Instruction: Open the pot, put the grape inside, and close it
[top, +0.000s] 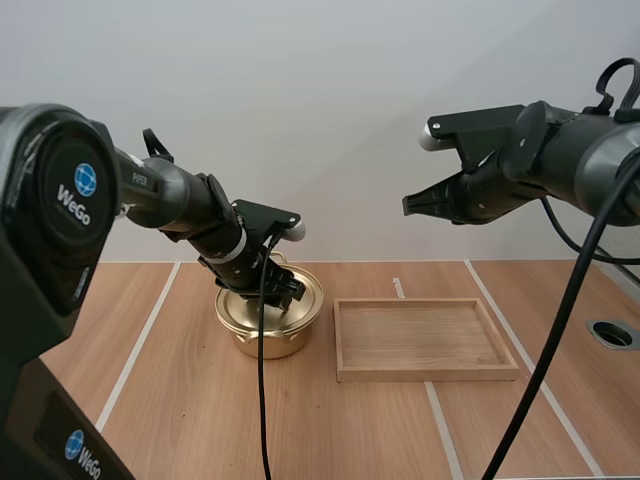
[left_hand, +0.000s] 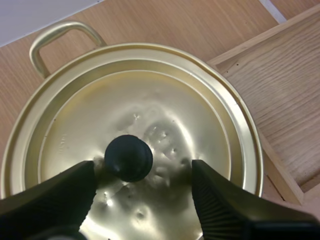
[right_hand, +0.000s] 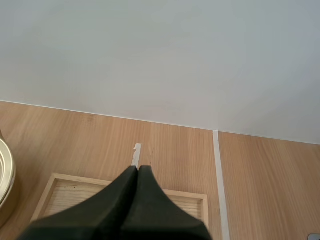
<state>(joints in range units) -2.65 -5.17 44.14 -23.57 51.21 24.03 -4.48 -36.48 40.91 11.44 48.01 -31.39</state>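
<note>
Between the wide-apart fingers of the left gripper (left_hand: 144, 170) sits the knob (left_hand: 128, 157), with the lid (left_hand: 150, 95) seated on the pot (top: 265, 338) beneath. One finger flanks each side, so squeezing should catch it. The right gripper (right_hand: 137, 174), pressed together, hangs high over the tray (top: 420, 372).

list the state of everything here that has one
pot, closed, upright on the table
lid, seated on the pot
left gripper, open, one finger either side of the knob
right gripper, shut on nothing, raised
tray, flat beside the pot
</note>
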